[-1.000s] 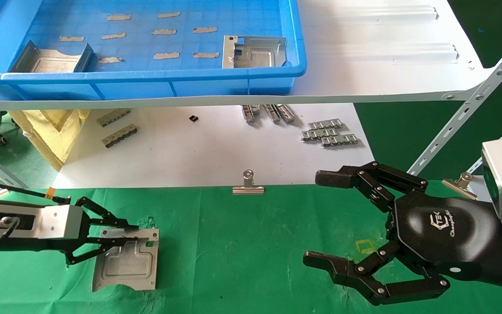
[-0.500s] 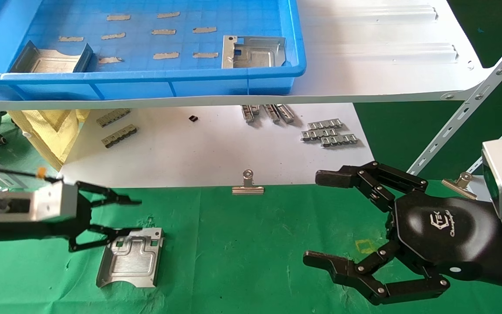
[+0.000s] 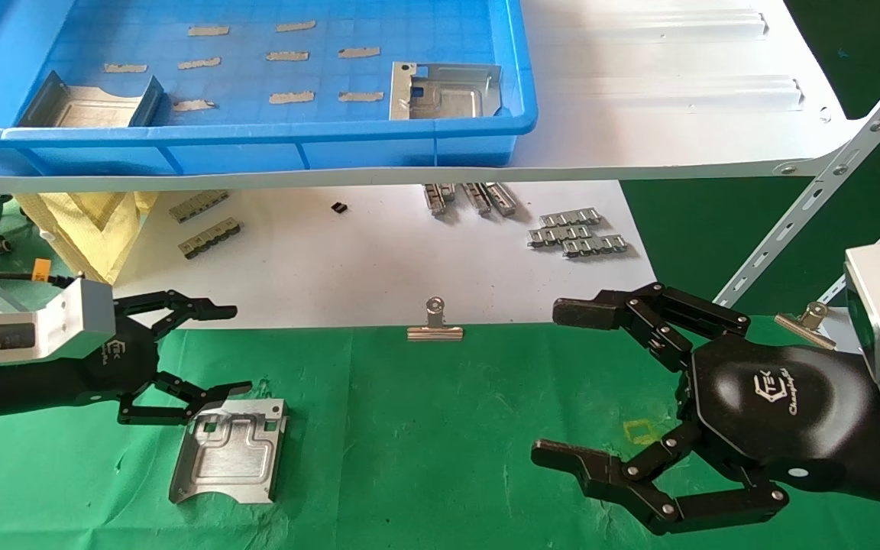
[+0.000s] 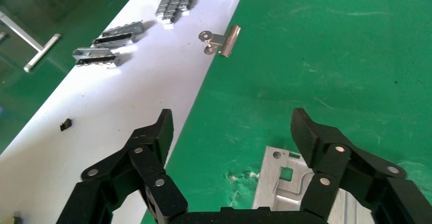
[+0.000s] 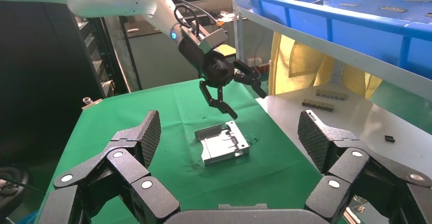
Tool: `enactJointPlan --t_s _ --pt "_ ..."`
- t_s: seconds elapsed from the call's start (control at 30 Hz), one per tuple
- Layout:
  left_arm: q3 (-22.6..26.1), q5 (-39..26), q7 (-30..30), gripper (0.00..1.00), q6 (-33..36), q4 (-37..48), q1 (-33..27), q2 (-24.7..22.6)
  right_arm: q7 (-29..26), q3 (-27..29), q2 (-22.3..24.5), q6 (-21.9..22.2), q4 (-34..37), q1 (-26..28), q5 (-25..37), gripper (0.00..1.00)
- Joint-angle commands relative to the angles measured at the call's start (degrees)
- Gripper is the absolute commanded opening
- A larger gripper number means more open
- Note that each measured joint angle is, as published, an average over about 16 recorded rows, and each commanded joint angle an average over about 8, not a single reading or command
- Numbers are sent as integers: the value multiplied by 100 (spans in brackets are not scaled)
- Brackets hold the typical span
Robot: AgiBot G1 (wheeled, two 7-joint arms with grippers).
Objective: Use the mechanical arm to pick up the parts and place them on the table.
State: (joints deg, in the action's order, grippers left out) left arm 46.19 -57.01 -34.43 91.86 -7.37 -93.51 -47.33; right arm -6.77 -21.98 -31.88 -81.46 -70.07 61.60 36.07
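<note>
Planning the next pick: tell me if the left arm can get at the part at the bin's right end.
Probably yes: the part lies uncovered in the open blue bin, and the left gripper is open and empty.

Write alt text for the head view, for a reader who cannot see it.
The left gripper hangs open just above a silvery stamped part lying flat on the green table, not touching it. The right gripper hovers open and empty at the right. Behind, a blue bin on a white shelf holds two more parts.

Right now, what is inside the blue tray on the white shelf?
The blue tray holds two parts, one left and one right, plus tape strips. Its near wall hides the floor just behind it.
</note>
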Motion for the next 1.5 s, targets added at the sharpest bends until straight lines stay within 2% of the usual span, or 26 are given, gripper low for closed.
enactJointPlan --t_s 0.03,0.27,1.5 --pt "27 -46 -58 100 1 22 -30 -12 0 0 0 0 0 0 0 100" --pt "-198 63 275 100 -45 -477 208 80 0 0 0 0 0 0 0 100" --pt "-2095 1040 3131 100 -429 -4611 2218 855 0 0 0 0 0 0 0 100"
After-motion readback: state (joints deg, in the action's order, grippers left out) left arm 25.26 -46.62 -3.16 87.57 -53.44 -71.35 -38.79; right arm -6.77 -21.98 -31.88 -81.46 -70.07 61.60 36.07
